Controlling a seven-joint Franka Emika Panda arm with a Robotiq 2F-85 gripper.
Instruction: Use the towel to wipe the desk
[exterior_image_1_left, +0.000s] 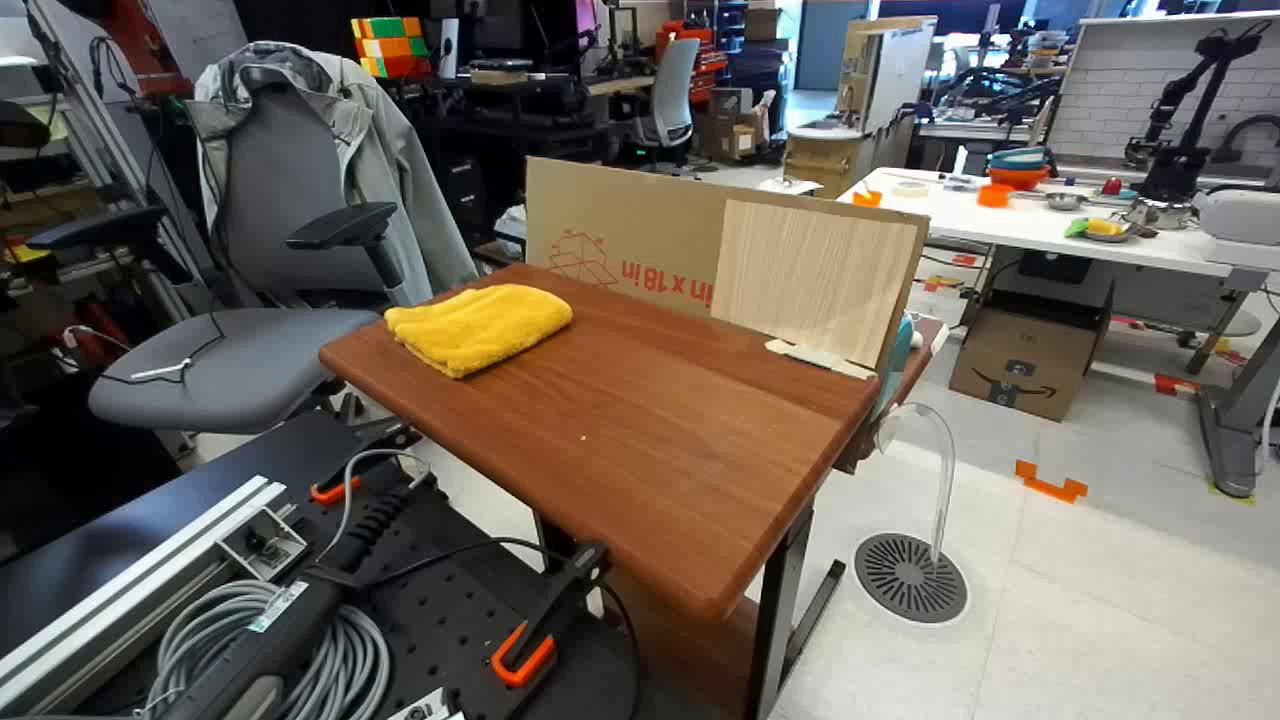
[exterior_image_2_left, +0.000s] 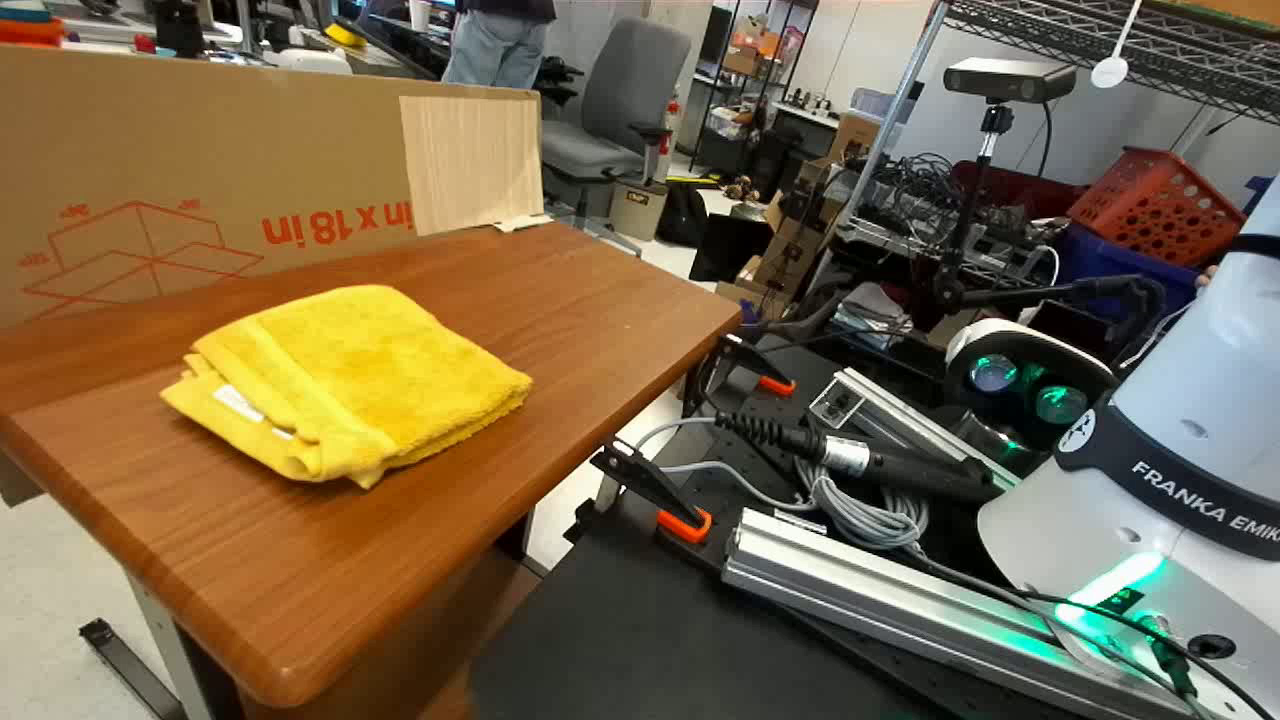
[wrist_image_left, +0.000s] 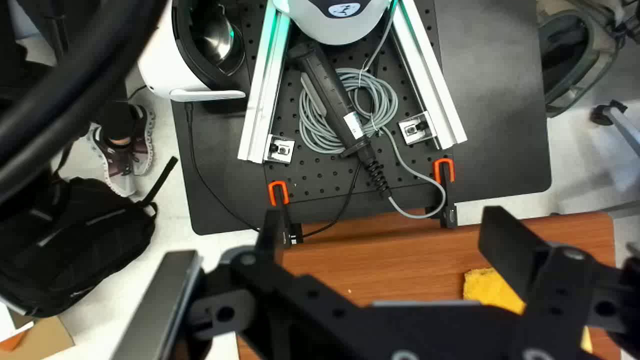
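Note:
A folded yellow towel (exterior_image_1_left: 480, 325) lies on the brown wooden desk (exterior_image_1_left: 640, 450) near one end. In an exterior view the towel (exterior_image_2_left: 350, 375) shows its folded edges and a white tag, on the same desk (exterior_image_2_left: 600, 290). In the wrist view my gripper (wrist_image_left: 382, 217) is open, its two black fingers wide apart with nothing between them. It is high above the desk (wrist_image_left: 380, 270). The towel (wrist_image_left: 492, 290) is partly hidden behind the right finger and gripper body. The gripper is out of view in both exterior views.
A cardboard panel (exterior_image_1_left: 625, 235) with a light wood piece (exterior_image_1_left: 815, 275) stands along the desk's far edge. A black base table (exterior_image_2_left: 600, 620) with orange clamps (exterior_image_2_left: 685, 525), coiled cable (exterior_image_2_left: 870, 510) and aluminium rails (exterior_image_2_left: 880, 600) adjoins the desk. A grey chair (exterior_image_1_left: 240, 360) stands beside it.

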